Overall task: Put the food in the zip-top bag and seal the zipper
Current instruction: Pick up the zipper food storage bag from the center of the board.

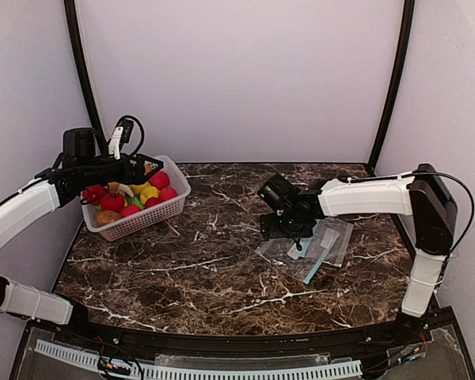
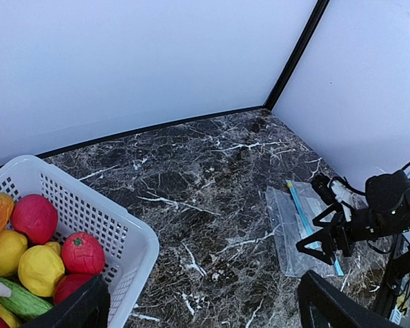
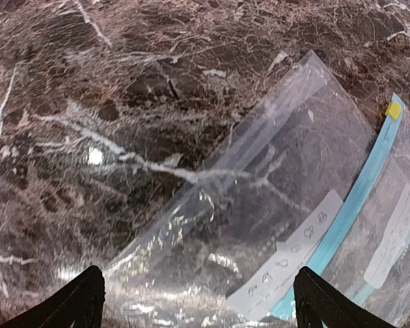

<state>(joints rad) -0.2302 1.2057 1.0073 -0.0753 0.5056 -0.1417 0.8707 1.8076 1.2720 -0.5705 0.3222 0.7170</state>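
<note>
The food [image 1: 131,198] is a pile of red, yellow, orange and green toy fruits and vegetables in a white lattice basket [image 1: 154,218] at the table's left rear. It also shows in the left wrist view [image 2: 37,246]. My left gripper [image 1: 138,169] hovers above the basket, open and empty [image 2: 205,314]. A clear zip-top bag [image 1: 321,245] with a blue zipper strip [image 3: 348,212] lies flat at centre right. My right gripper [image 1: 281,229] is open and empty just above the bag's left edge [image 3: 195,307]. The bag [image 3: 260,205] fills the right and lower part of that view.
The table is dark marble [image 1: 206,269], with white walls behind and at both sides. Black corner posts [image 1: 388,87] stand at the back. The basket is below my left fingers.
</note>
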